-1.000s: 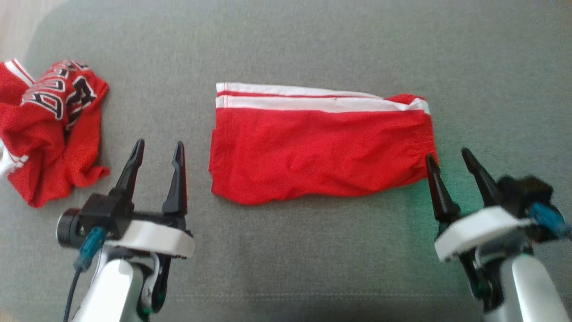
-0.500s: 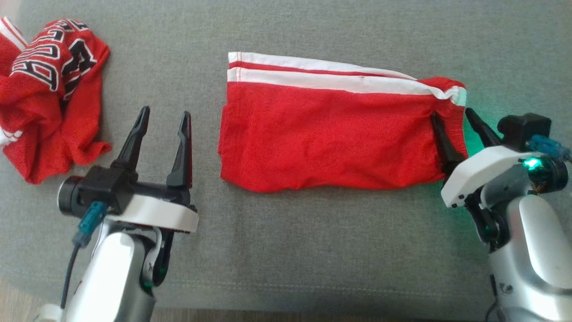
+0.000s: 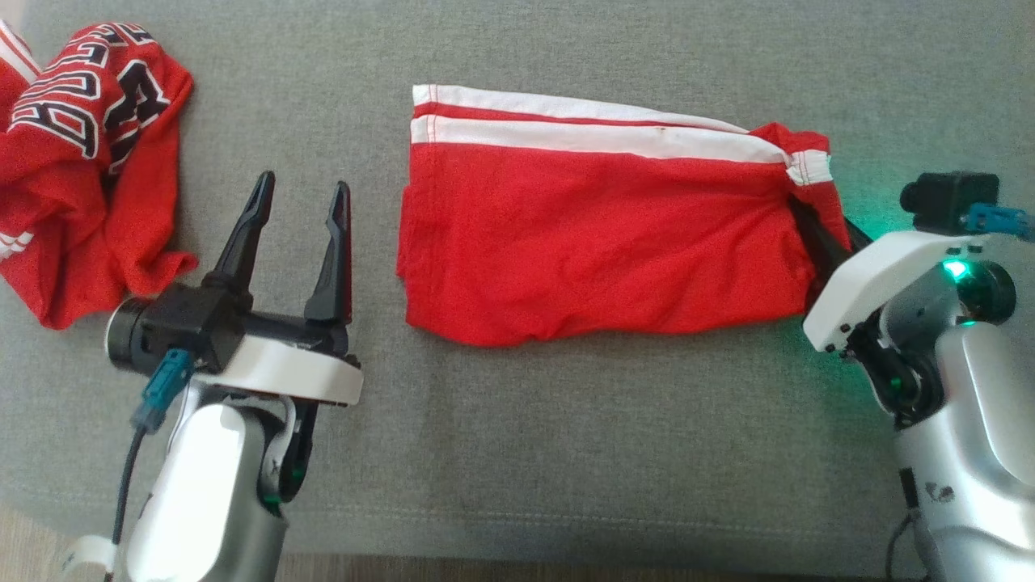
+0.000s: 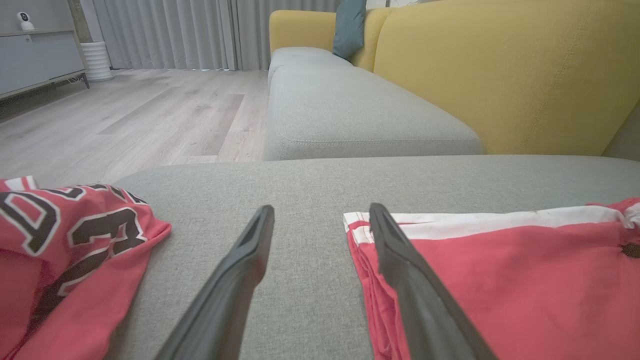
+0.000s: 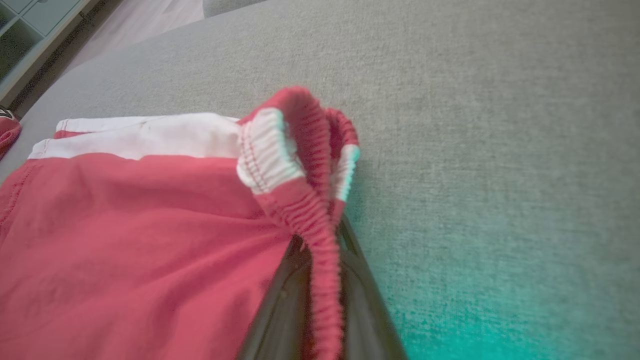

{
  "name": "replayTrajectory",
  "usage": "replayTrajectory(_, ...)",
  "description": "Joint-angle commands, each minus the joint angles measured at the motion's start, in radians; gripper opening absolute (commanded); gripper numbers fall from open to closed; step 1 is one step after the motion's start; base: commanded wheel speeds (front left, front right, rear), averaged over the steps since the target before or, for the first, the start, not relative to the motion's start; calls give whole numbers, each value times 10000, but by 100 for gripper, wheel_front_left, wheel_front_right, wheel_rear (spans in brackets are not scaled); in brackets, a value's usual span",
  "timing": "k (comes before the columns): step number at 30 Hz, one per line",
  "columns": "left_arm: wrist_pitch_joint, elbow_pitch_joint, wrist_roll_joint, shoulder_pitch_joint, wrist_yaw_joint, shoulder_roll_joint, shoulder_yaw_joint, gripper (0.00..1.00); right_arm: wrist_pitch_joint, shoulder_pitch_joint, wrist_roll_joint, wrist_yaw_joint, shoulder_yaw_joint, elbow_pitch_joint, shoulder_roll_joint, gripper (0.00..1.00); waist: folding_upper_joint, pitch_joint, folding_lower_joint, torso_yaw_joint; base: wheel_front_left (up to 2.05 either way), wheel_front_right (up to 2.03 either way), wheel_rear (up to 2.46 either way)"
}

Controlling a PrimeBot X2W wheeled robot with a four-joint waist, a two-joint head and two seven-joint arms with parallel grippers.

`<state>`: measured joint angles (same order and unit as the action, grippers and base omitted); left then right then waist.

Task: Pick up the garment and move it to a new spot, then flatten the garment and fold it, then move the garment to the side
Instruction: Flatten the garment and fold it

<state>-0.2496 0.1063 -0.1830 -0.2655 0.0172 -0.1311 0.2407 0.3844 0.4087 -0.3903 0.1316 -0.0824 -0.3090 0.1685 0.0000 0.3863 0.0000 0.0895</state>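
crumpled jersey (image 3: 89,162), black lettering, unreadable

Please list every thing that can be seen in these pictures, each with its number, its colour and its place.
shorts: one, red with white stripes, folded in the middle of the seat cushion
jersey: one, red with black and white lettering, crumpled on the cushion at the robot's left
seat cushion: one, grey, under both garments
backrest: one, yellow, behind the cushion
pillow: one, blue-grey, leaning on the far part of the sofa
floor: one, pale wood, beside the sofa
curtains: grey, along the far wall
left gripper: one, dark fingers, open, between jersey and shorts
right gripper: one, dark fingers, shut on the shorts' waistband
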Motion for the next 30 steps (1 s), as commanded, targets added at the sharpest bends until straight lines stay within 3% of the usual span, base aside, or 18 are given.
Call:
replayTrajectory(1, -122, -256, 97, -283, -2, -106, -448, 100, -9, -104, -61, -9, -188, 292, 114, 0, 0, -25, 0, 0, 0, 0, 0)
replayTrajectory(12, -122, -201, 347, -39, -183, 127, -614, 100, -184, -1086, -648, -9, 650, 1136, 1350, 0, 0, -462, 0, -111, 0, 0, 0)
replayTrajectory(16, -122, -167, 407, 46, -232, 171, -676, 100, 229, -1306, -1166, -9, 687, 1632, 1464, 0, 0, -617, 0, -205, 0, 0, 0)
replayTrajectory(25, -122, 32, 532, 183, -376, 290, -646, 100, 3316, -1134, -4526, -9, 1267, 2911, -324, 0, 0, -953, 0, -297, 0, 0, 0)
replayTrajectory(30, -122, 82, 557, 182, -434, 349, -638, 100, 4051, -731, -5826, -9, 1098, 2989, -1051, 0, 0, -978, 0, -123, 0, 0, 0)
